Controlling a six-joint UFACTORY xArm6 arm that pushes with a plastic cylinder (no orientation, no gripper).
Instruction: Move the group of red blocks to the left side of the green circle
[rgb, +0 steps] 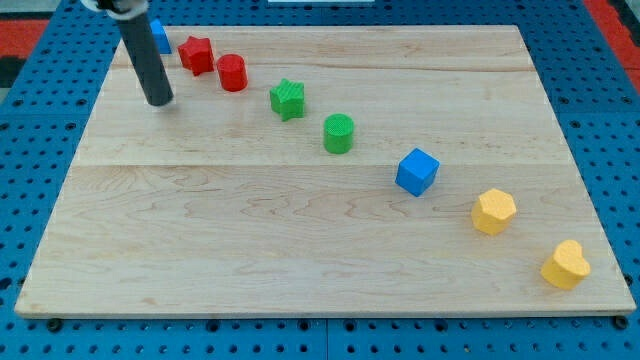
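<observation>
A red star block (196, 54) and a red round block (232, 73) sit side by side near the view's top left. The green circle block (338, 133) lies right of and below them, past a green star block (288, 99). My tip (160, 101) rests on the board to the left of and below the red star, apart from it. The rod rises toward the view's top left.
A blue block (160, 37) is partly hidden behind the rod at the top left. A blue cube (417, 171), a yellow hexagon block (494, 212) and a yellow heart block (566, 265) trail toward the bottom right. The wooden board (300, 250) sits on a blue pegboard.
</observation>
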